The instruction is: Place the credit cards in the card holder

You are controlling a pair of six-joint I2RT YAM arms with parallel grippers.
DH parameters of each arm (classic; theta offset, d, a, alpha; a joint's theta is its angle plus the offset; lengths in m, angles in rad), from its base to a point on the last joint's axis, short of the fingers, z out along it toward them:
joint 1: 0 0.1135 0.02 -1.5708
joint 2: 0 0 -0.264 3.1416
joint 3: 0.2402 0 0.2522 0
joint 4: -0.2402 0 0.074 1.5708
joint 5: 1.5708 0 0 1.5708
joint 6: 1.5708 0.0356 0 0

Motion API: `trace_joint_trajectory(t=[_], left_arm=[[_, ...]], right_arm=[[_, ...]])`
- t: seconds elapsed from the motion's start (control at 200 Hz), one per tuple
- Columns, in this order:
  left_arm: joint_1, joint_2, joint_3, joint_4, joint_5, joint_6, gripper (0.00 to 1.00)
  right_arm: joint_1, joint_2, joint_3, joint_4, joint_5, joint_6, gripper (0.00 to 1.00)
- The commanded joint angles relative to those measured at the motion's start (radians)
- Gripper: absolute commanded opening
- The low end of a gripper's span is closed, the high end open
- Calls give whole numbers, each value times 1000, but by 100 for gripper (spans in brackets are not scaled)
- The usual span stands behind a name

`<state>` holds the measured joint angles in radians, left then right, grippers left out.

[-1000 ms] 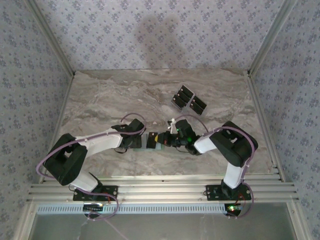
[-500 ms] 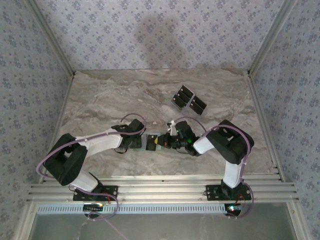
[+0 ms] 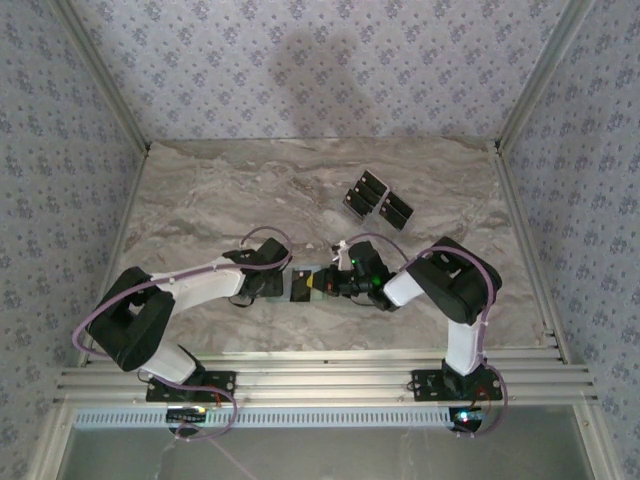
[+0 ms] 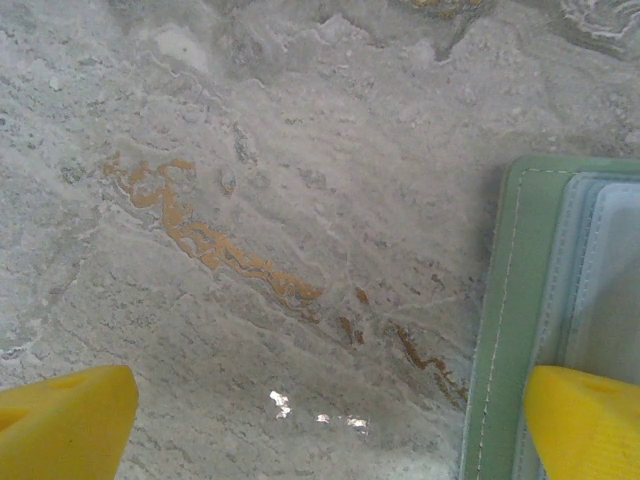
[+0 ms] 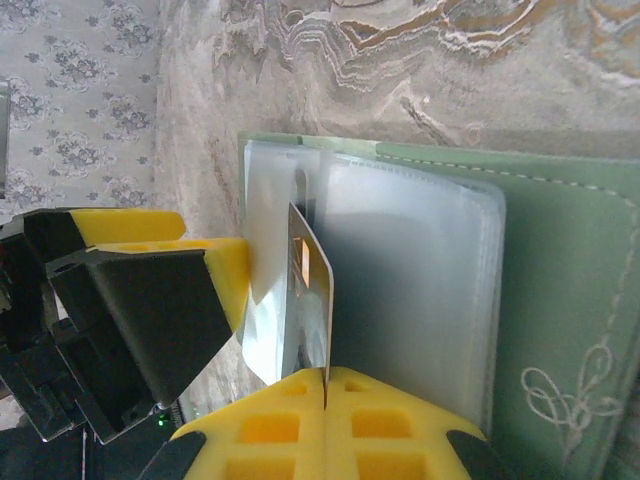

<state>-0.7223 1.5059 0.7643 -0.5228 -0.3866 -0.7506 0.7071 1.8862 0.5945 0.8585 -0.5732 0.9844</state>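
My right jaws are clamped on one credit card (image 5: 312, 288), held edge-on against the open card holder (image 5: 570, 300). My left jaws stand apart, one fingertip (image 4: 585, 425) over its edge.

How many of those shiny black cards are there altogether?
4, I think: one glossy black card pinched in the right gripper over the pale green card holder; three more cards overlapping, far right on the marble table. Others may hide underneath.
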Motion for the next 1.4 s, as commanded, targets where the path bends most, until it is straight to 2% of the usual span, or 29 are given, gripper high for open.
trace_joint_trajectory(t=[0.0,0.475,1.394], left_arm=[[-5,14,-33,-52,-5,0,100],[-5,17,-35,-46,-4,1,100],[-6,15,-39,-45,-5,0,100]], right_arm=[[-14,22,14,-3,-10,8,0],[-50,4,-3,-9,-20,-2,0],[-30,47,56,-104,-65,-39,0]])
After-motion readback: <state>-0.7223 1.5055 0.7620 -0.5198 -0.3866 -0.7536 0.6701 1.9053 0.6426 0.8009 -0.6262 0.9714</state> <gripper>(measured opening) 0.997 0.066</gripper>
